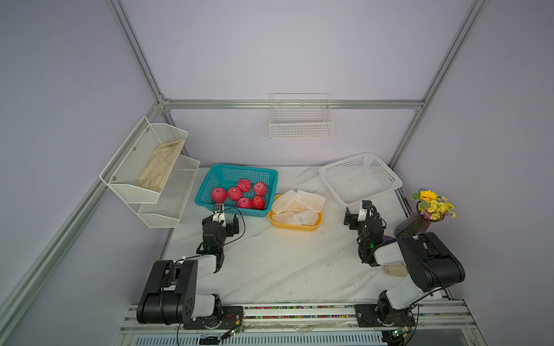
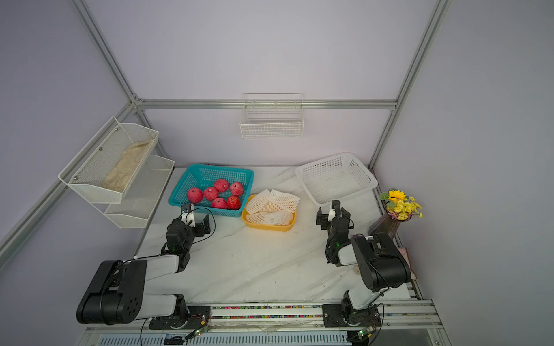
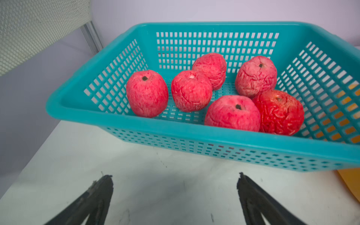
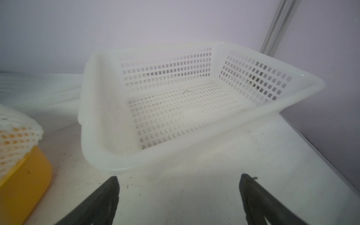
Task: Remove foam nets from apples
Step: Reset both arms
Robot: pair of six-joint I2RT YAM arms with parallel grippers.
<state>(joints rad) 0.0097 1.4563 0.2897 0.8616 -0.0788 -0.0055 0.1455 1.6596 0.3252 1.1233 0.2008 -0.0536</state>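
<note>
l gripper (image 3: 174, 176), r gripper (image 4: 180, 176) wide, empty; bare apples (image 3: 231, 113) in teal basket (image 3: 214, 26); nets (image 1: 299, 202) in tray (image 1: 295, 226)

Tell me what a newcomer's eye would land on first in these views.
Six bright red apples sit bare in the teal basket at the back of the table, on the left arm's side. Right beside it, white foam nets are heaped in a yellow tray. The left gripper and right gripper both hang open over the table, holding nothing.
</note>
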